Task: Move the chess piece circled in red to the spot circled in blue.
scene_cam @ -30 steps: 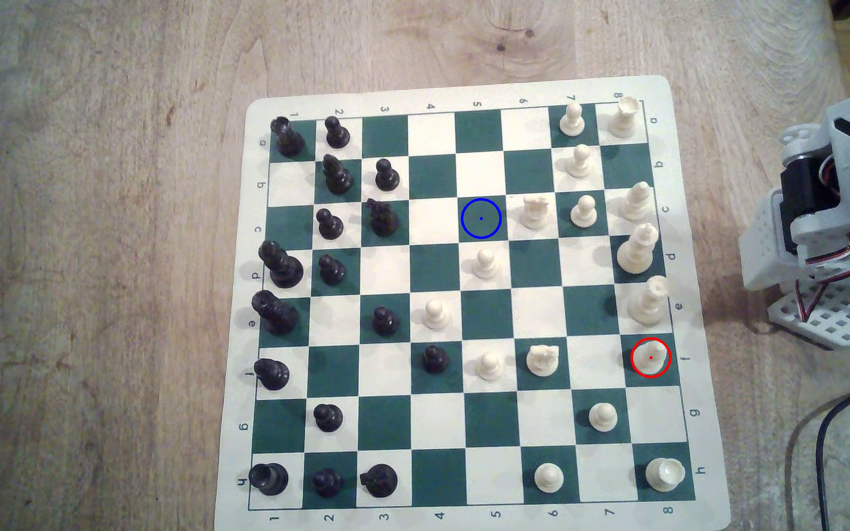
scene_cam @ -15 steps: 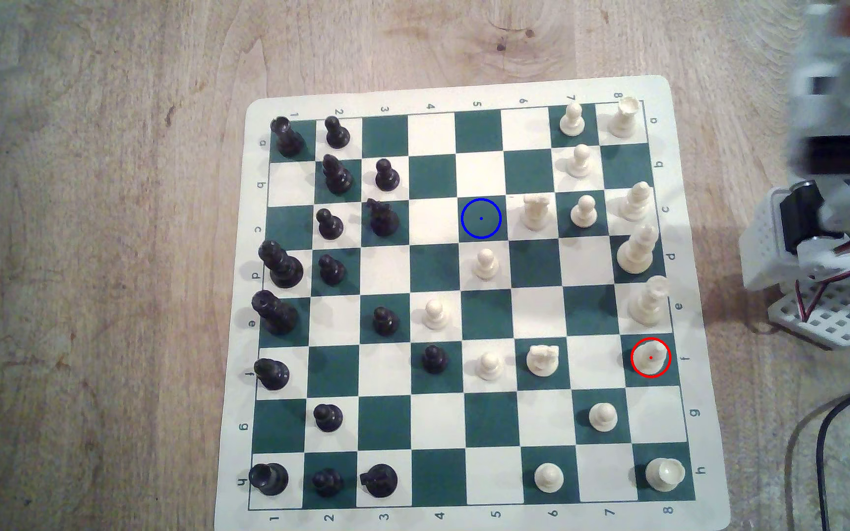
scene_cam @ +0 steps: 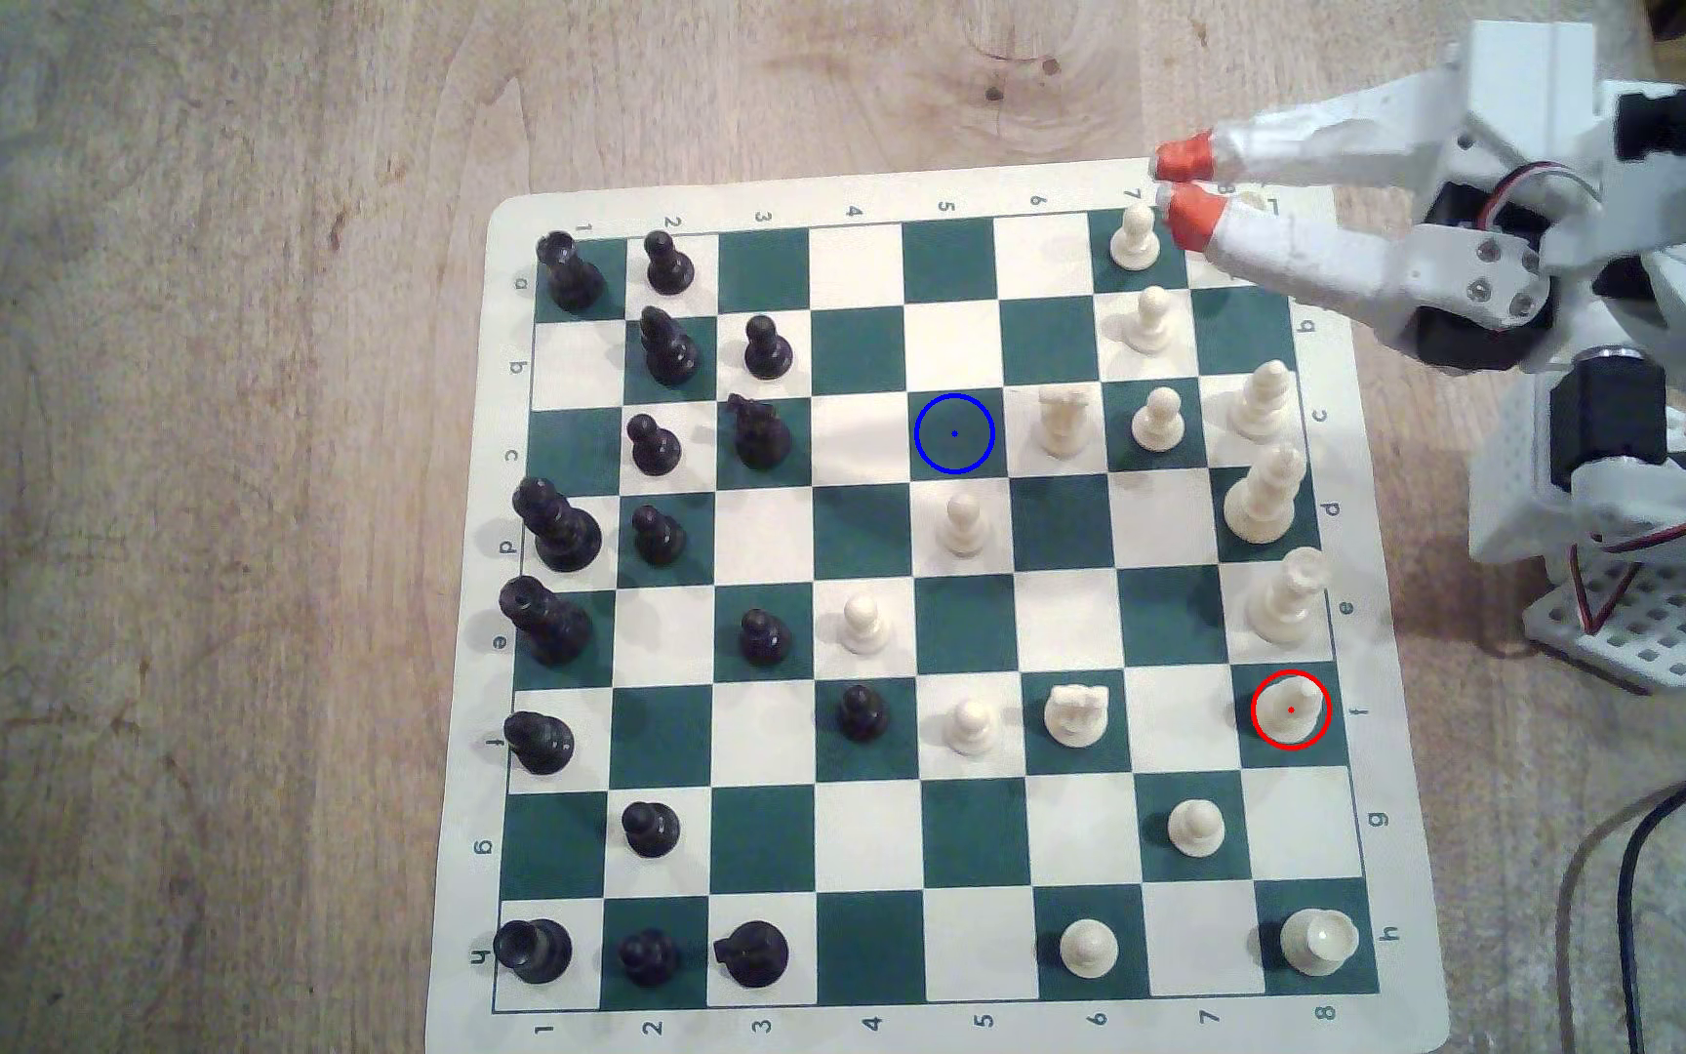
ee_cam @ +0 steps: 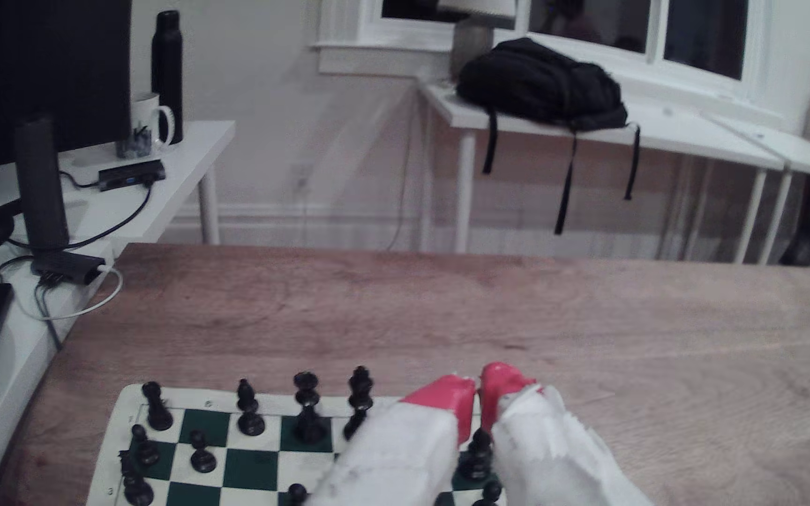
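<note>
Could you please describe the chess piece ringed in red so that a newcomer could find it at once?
Follow the board's edge at the exterior view's right, the cream side. The bishop stands on the green square in row f, between a queen and an empty white square.

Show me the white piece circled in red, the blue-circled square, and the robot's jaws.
Chess piece [scene_cam: 1291,707], exterior view, on its top.
Spot [scene_cam: 955,434], exterior view, on the ringed green square's middle.
Gripper [scene_cam: 1182,187], exterior view, between its orange tips.

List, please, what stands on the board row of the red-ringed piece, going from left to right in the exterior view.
Black bishop → black pawn → cream pawn → cream knight → the chess piece, the cream bishop ringed in red.
</note>
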`<action>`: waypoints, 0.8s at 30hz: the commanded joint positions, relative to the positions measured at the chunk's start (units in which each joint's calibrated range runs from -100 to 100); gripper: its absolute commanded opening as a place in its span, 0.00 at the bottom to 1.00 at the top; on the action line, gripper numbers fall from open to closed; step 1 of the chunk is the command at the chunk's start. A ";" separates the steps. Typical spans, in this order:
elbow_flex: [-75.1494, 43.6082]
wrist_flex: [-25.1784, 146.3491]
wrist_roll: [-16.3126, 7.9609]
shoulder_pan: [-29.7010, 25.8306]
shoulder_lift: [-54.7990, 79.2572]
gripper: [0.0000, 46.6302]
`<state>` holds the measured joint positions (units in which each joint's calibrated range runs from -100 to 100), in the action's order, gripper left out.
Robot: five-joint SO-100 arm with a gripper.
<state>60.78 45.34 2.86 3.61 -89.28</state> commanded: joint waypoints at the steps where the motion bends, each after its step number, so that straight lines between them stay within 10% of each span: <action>1: -17.17 11.09 -1.95 -5.30 12.28 0.01; 24: -11.73 37.95 -0.93 -25.48 26.37 0.33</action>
<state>48.94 83.51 1.78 -21.09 -63.80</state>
